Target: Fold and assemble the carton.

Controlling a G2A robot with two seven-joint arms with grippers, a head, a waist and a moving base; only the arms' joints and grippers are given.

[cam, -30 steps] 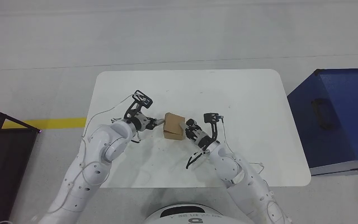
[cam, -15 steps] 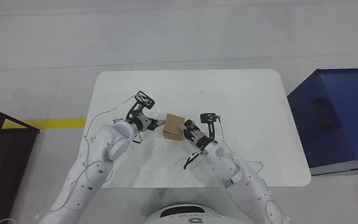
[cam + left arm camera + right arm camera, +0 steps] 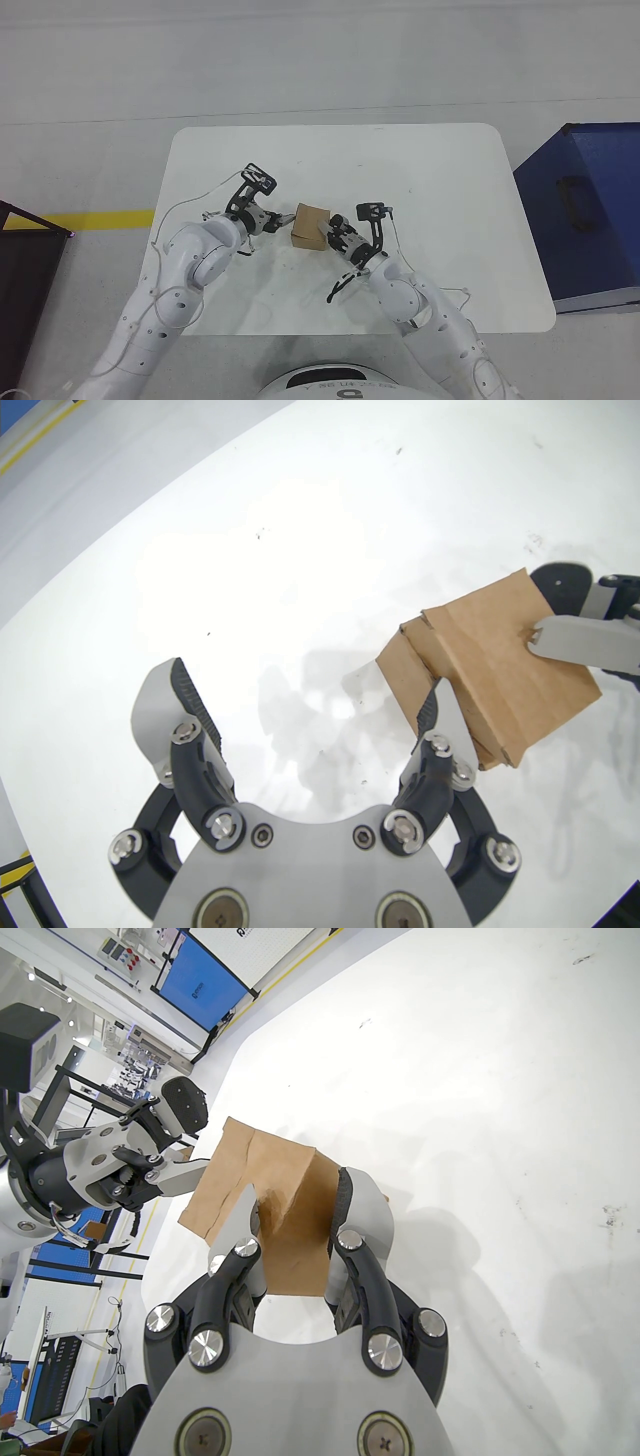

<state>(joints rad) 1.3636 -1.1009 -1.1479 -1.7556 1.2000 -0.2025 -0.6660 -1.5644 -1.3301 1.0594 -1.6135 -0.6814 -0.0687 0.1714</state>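
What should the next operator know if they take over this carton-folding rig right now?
Left gripper: open and empty, with one fingertip at the edge of the carton.
Right gripper: part open on the opposite side of the carton, one finger on each face of a panel.
Carton: brown cardboard, near the middle of the white table, between the two grippers. I cannot tell whether it rests on the table.
Done: the creased panels stand at an angle, so it is partly opened.
Left: square it up and close the flaps. It is not yet a finished box.
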